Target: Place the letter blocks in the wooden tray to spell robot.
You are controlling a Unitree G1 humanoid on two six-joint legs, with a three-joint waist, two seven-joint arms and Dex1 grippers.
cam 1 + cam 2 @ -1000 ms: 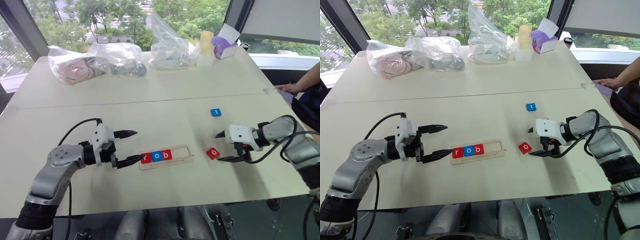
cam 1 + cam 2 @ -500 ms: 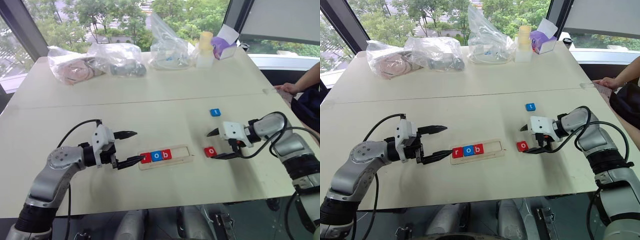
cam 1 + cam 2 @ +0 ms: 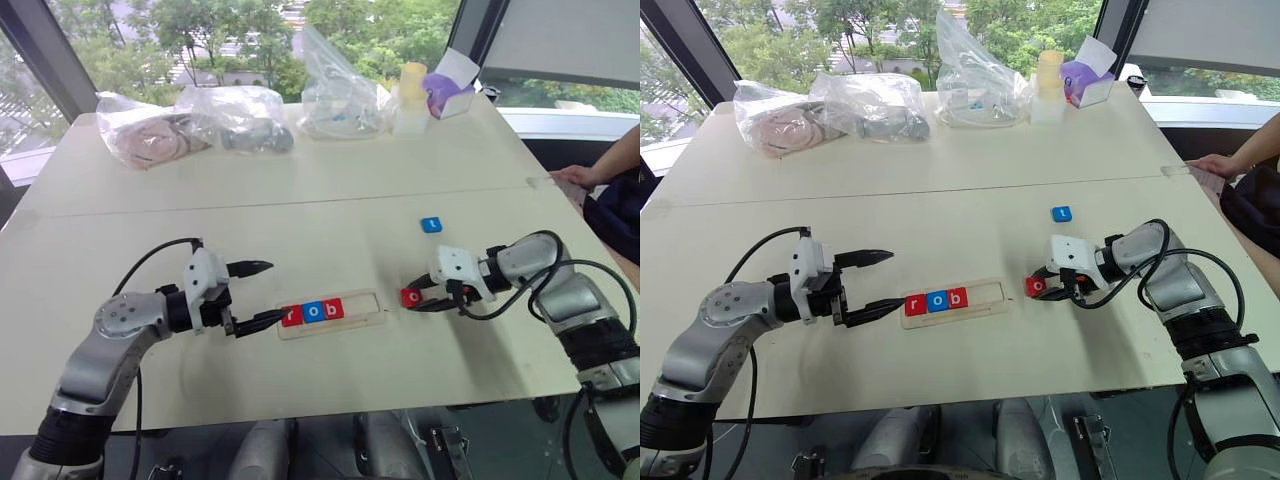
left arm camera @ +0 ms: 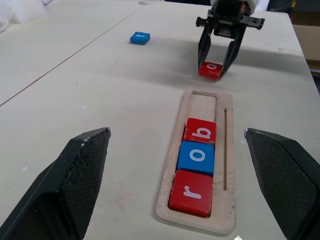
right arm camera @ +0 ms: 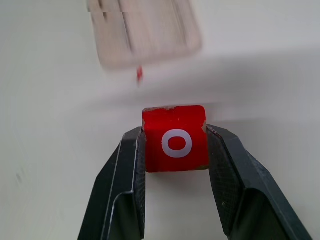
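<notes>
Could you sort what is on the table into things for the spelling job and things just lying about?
For the job:
- wooden tray holding r, o, b
- red o block, in the right gripper
- blue t block

Lying about:
- plastic bags
- tissue box

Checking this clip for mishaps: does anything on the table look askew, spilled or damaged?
Nothing stands out. The r, o and b blocks sit flush in the wooden tray. The right claw is shut squarely on the red o block, which looks slightly scuffed along its top edge. The blue t block lies flat on the table, apart from the tray.
</notes>
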